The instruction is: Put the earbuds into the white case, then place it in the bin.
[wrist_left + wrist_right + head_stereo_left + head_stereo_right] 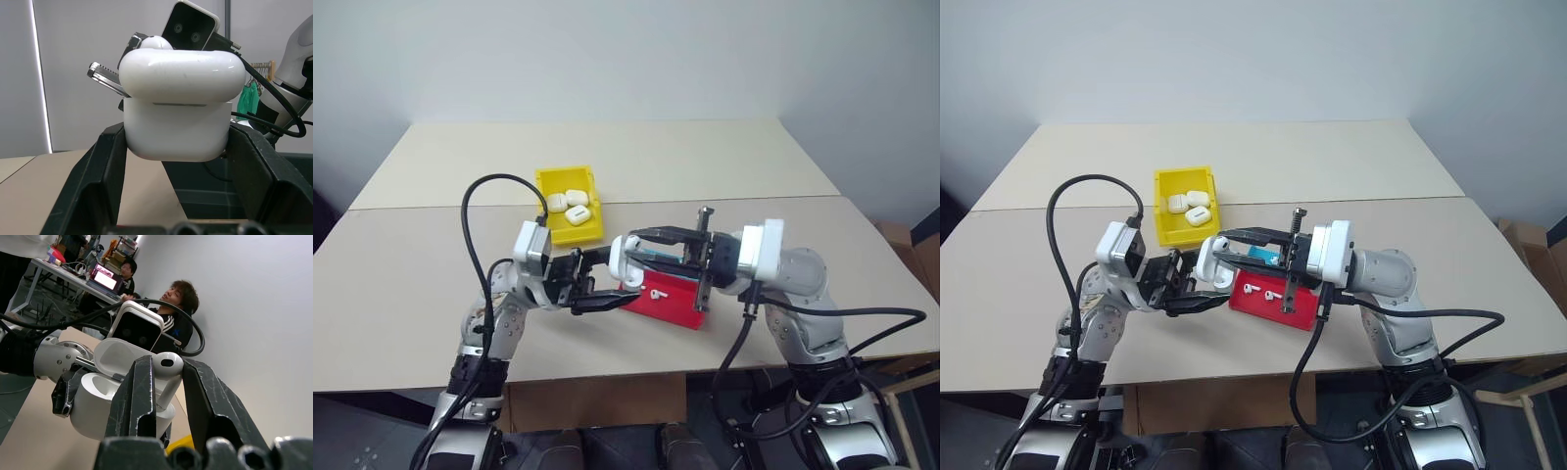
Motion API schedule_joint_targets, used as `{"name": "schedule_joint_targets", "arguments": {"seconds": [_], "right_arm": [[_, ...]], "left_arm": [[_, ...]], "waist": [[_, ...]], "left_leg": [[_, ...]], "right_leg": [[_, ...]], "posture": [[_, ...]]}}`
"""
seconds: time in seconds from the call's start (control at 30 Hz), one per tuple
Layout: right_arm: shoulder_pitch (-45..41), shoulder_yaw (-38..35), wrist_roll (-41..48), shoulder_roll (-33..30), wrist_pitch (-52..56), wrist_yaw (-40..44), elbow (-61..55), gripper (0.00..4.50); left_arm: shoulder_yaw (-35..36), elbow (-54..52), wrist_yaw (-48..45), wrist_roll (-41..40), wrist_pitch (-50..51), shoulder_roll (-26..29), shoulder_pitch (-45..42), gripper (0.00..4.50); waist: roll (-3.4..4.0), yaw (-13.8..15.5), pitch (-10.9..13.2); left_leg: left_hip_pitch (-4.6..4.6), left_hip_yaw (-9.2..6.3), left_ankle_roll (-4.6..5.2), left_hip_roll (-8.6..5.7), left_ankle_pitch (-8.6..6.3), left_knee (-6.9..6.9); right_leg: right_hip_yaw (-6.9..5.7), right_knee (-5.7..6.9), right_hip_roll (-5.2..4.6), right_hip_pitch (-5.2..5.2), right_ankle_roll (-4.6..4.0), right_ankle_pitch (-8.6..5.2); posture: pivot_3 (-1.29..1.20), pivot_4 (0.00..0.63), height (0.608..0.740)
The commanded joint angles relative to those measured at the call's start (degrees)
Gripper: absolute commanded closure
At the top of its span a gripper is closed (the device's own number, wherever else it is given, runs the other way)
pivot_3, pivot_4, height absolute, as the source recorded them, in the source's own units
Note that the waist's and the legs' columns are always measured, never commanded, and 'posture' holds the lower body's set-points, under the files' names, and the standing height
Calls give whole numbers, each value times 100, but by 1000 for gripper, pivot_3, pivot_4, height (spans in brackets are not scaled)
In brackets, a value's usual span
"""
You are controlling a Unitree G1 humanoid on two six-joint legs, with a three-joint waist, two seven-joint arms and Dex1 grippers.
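My left gripper [171, 156] clamped the slick white case [178, 105] by its sides while my right gripper [168, 382] pinched a tiny, slippery earbud [166, 369].

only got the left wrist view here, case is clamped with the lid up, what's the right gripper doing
Observer: The right gripper pinches one earbud by its head, just above the open white case.
Operator: ok any more buds left on the table
Observer: Two earbuds lie on the red tray, below both arms.
Operator: and the bin, where is it
Observer: The yellow bin sits on the table beyond the left gripper, with three closed white cases inside.
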Motion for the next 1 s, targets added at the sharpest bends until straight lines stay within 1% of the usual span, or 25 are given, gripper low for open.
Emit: {"name": "schedule_joint_targets", "arguments": {"seconds": [0.03,0.2,0.27,0.3,0.37,0.63,0.87,0.93,1.0], "right_arm": [[53,97,-91,-80,55,40,-10,3833],[40,131,-2,-151,205,107,-19,3833],[42,148,-85,-157,161,70,7,3110],[43,157,-138,-166,135,49,22,2928],[44,163,-199,-173,82,32,42,2351],[93,140,-166,-252,-32,119,44,2351],[96,-74,242,-494,171,299,-160,2351],[50,-183,309,-610,355,219,-211,2351],[-29,-410,538,-913,918,68,-339,2351]], "left_arm": [[-25,-172,-65,-108,-162,-106,-90,1740],[2,-206,0,-124,-122,-130,-96,1740],[12,-182,-21,-117,-147,-125,-104,1740],[27,-163,-23,-128,-152,-133,-118,1740],[41,-141,-14,-124,-150,-137,-139,1740],[44,-3,-9,-18,-261,-170,-184,1740],[50,243,-86,210,-511,-73,-170,1740],[28,290,-189,329,-681,21,-98,1740],[43,349,-428,422,-942,168,56,1740]], "waist": [[0,0,0],[0,-2,0],[0,-1,0],[0,-2,0],[0,-2,0],[0,1,0],[0,1,0],[0,-1,0],[0,0,0]], "left_leg": [[0,0,0,0,0,0],[1,0,0,0,0,0],[1,0,0,0,0,0],[0,0,0,0,0,0],[0,0,0,0,0,0],[1,0,0,0,0,0],[1,0,0,0,0,0],[1,0,0,0,0,0],[1,0,0,0,0,0]], "right_leg": [[0,0,0,0,0,0],[0,0,0,0,0,0],[0,0,0,0,0,0],[0,0,0,0,0,0],[0,0,0,0,0,0],[0,0,0,1,0,0],[0,0,0,1,0,0],[0,0,0,1,0,0],[0,0,0,1,-1,0]], "posture": [[0,150,740],[0,150,740],[0,150,740],[0,150,740],[0,150,740],[0,150,740],[0,150,740],[0,150,740],[0,150,740]]}}
